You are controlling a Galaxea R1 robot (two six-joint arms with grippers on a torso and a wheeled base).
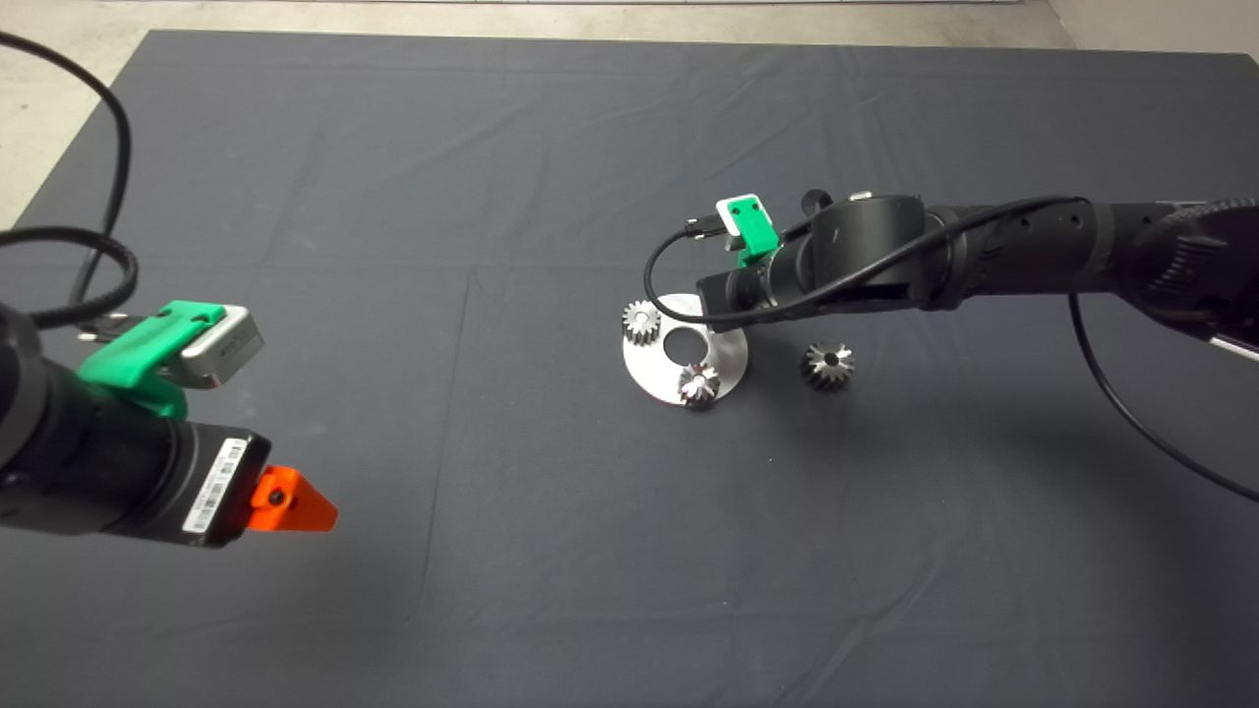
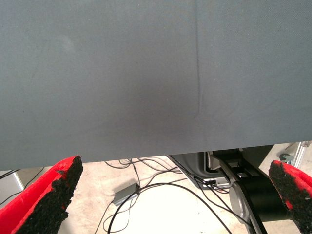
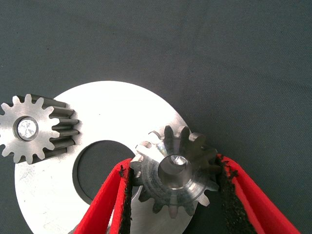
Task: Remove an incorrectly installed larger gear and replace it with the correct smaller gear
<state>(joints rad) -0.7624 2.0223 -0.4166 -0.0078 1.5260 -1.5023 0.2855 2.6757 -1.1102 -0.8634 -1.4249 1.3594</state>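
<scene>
The smaller gear sits on the round silver plate, with a shiny pin showing in its centre hole. My right gripper is shut on it, with a pad against the teeth on each side. In the head view the right gripper hangs over the plate's far right side and hides this gear. The larger gear, dark with coarse teeth, lies on the mat to the right of the plate. My left gripper is open and empty over the mat's near left; its fingers stand wide apart.
A pale gear with a shiny pin stands on the plate's left edge and shows in the right wrist view. A gear with a star-like centre stands on the plate's near edge. Beyond the mat's edge, floor cables show.
</scene>
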